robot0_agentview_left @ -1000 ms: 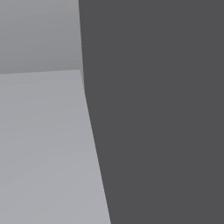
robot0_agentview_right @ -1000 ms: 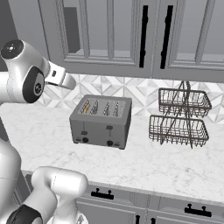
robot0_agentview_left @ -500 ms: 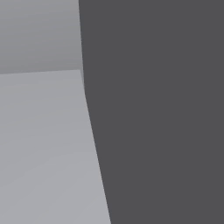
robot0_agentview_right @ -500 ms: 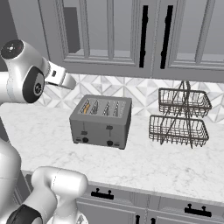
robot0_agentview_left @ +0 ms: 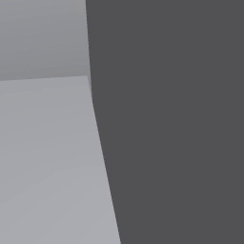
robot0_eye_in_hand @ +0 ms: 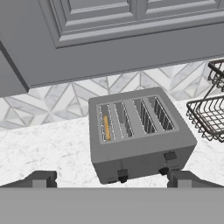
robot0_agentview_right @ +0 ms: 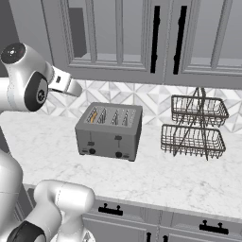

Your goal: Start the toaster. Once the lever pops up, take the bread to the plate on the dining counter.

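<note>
Left base view first, and it's flat grey and dark panels up close, nothing more to call from it. Right base view now: the white arm (robot0_agentview_right: 28,85) rears up at the left, its hand reaching out over the marble counter (robot0_agentview_right: 179,179), and the grey four-slot toaster (robot0_agentview_right: 109,131) sits ahead of it and lower, against the tiled backsplash (robot0_agentview_right: 142,97). One orange-tan sliver shows in the toaster's leftmost slot, and that's the bread (robot0_agentview_right: 93,116), standing on edge down inside. Two levers and two dark knobs line the toaster's front face. Off to the far side of the toaster from the hand, well apart, stands a two-tier wire basket rack (robot0_agentview_right: 194,127). Grey cabinet doors (robot0_agentview_right: 118,38) with black handles hang above it all. Over to the hand view: the gripper (robot0_eye_in_hand: 111,179) has its two dark tips spread wide, one low left, one low right, nothing between them, and the toaster sits straight ahead, framed in that gap. The bread (robot0_eye_in_hand: 106,127) shows as a thin orange strip in the slot nearest the left tip. The wire rack (robot0_eye_in_hand: 210,113) pokes in beyond the right tip.
</note>
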